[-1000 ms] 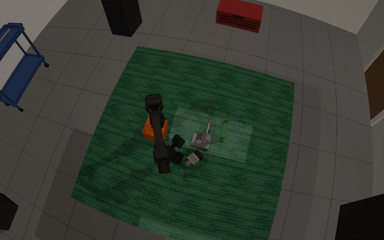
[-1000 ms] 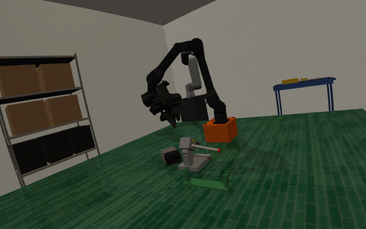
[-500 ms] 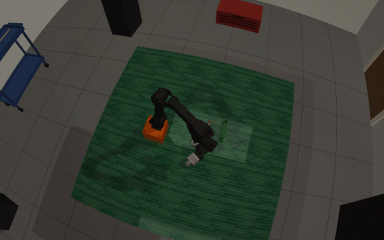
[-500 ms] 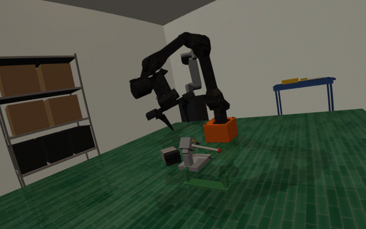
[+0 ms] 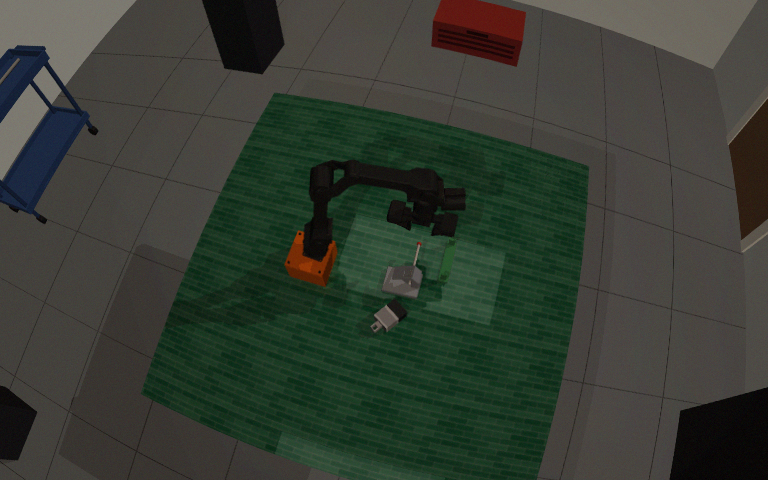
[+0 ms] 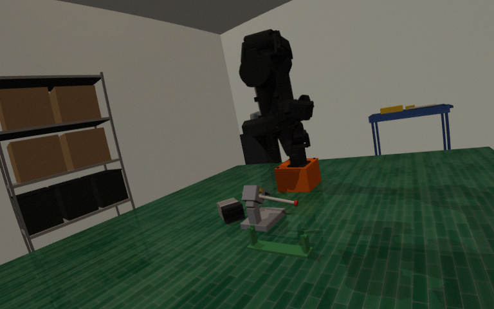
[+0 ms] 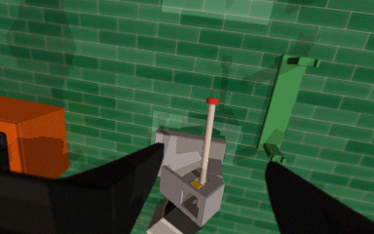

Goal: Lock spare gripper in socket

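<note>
The lock pin [image 5: 416, 255] [image 6: 278, 199] [image 7: 207, 138], a pale rod with a red head, stands through the socket [image 6: 250, 193] [image 7: 211, 201] of the grey mount [image 5: 396, 289] [image 6: 253, 216]. Its red end sticks out long on one side. The spare gripper [image 5: 387, 316] [image 6: 230, 210] [image 7: 165, 225] lies on the floor beside the mount, with a light body, a black end and a looped spigot, which shows in the top view. My gripper [image 5: 421, 221] [image 7: 213, 158] is open and empty, high above the mount and pin, touching neither. Its fingertips cannot be made out in the exterior view.
A green cradle [image 5: 448, 260] [image 6: 279, 247] [image 7: 283, 102] with two upright ends stands near the mount, on the side away from my base. The orange base block [image 5: 308, 266] [image 6: 296, 180] [image 7: 41, 136] carries my arm. Shelving, a blue cart and a red chest stand farther off.
</note>
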`<action>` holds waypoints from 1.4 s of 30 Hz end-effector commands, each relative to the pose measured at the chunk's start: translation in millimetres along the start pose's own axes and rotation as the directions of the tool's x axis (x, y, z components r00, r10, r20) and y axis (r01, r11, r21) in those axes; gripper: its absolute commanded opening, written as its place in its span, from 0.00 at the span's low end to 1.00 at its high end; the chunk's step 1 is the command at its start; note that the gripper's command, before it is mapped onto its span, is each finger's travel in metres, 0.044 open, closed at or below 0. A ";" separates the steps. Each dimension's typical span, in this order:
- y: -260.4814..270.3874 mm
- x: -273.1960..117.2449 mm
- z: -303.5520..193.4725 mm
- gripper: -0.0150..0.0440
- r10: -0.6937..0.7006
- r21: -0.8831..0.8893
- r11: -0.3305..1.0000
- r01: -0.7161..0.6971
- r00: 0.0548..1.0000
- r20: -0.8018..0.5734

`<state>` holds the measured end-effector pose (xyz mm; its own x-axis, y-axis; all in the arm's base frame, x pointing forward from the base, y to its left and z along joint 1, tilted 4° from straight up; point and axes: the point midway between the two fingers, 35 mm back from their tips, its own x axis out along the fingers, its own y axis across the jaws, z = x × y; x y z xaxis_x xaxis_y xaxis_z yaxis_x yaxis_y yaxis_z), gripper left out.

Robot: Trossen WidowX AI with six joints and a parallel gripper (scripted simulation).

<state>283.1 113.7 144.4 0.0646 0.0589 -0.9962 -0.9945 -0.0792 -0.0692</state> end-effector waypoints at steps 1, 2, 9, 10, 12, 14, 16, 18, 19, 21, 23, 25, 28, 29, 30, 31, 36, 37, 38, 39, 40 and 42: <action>-1.4 -2.9 1.0 0.76 -0.016 -0.025 1.000 0.016 1.000 -0.012; -1.6 -0.6 0.7 0.76 -0.016 -0.025 1.000 0.016 1.000 -0.012; 0.0 58.7 -8.8 0.76 -0.015 -0.024 1.000 0.015 1.000 -0.011; 1.0 65.0 -10.0 0.76 -0.015 -0.023 1.000 0.014 1.000 -0.011; 1.4 67.4 -10.5 0.76 -0.015 -0.023 1.000 0.014 1.000 -0.011; 1.2 68.7 -10.4 0.76 -0.015 -0.023 1.000 0.014 1.000 -0.011; 0.9 71.1 -10.4 0.76 -0.015 -0.023 1.000 0.014 1.000 -0.011; 0.6 74.4 -10.4 0.76 -0.015 -0.023 1.000 0.014 1.000 -0.011; 0.5 76.1 -10.4 0.76 -0.015 -0.023 1.000 0.014 1.000 -0.011; 0.2 79.4 -10.4 0.76 -0.015 -0.023 1.000 0.014 1.000 -0.011; 0.0 82.7 -10.4 0.76 -0.015 -0.023 1.000 0.014 1.000 -0.011; -0.2 86.1 -10.4 0.76 -0.015 -0.023 1.000 0.014 1.000 -0.011; -0.3 91.0 -10.4 0.76 -0.015 -0.023 1.000 0.014 1.000 -0.011; -0.3 92.7 -10.5 0.76 -0.015 -0.023 1.000 0.014 1.000 -0.011; -0.3 94.4 -10.5 0.76 -0.014 -0.023 1.000 0.014 1.000 -0.011; -0.3 96.0 -10.5 0.76 -0.014 -0.023 1.000 0.014 1.000 -0.011; -0.2 104.2 -10.7 0.76 -0.014 -0.023 1.000 0.014 1.000 -0.011; -0.2 105.9 -10.7 0.76 -0.014 -0.023 1.000 0.014 1.000 -0.011; -0.1 107.5 -10.8 0.76 -0.014 -0.023 1.000 0.014 1.000 -0.011; 0.0 109.1 -10.8 0.76 -0.014 -0.023 1.000 0.014 1.000 -0.011; 0.1 110.8 -10.9 0.76 -0.014 -0.023 1.000 0.014 1.000 -0.011; 0.3 114.0 -11.0 0.76 -0.014 -0.023 1.000 0.014 1.000 -0.011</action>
<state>292.3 109.9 36.4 0.0882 0.0534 -0.9947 -0.9908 -0.0979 -0.0931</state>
